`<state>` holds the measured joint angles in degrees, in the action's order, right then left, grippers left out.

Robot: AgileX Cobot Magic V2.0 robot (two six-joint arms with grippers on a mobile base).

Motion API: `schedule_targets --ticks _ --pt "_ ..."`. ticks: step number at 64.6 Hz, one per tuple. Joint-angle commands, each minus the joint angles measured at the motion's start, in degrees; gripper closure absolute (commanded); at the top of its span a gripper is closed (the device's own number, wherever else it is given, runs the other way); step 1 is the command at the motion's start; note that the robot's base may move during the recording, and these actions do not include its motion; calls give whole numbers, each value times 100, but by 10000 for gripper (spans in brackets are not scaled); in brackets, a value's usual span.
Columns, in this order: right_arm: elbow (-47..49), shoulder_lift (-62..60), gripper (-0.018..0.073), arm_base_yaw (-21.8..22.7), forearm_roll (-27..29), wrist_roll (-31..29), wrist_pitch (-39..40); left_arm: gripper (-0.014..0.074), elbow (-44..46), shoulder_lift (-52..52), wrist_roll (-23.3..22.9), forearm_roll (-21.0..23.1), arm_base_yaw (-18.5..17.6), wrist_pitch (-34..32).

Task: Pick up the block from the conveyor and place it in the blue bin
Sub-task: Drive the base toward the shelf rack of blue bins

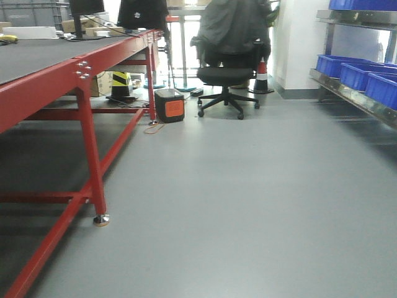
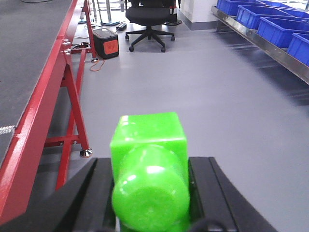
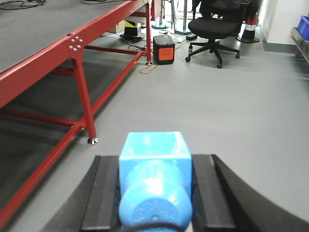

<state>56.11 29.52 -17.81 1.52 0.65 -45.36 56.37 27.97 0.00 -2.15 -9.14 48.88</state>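
left gripper clasps green block between jaws; right gripper, blue block

The left gripper and right gripper each have broad matte-black fingers sloping outward beside the jaws, with a thin black cable curling behind them.

Conveyor along frame's left edge.

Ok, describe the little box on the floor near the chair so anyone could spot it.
Follow the red-framed conveyor along the left to its far leg. On the grey floor by that leg, left of the black office chair, sits a small black box; its bright orange front panel sets it apart.
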Motion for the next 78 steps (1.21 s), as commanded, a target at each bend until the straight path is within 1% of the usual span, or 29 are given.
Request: schedule_targets --ticks 1,78 --pt "32 -11 715 -11 -4 -21 87 707 51 10 -67 15 -43 -64" --pt "32 -11 715 -11 -4 -21 87 707 51 -11 -67 16 -43 -64"
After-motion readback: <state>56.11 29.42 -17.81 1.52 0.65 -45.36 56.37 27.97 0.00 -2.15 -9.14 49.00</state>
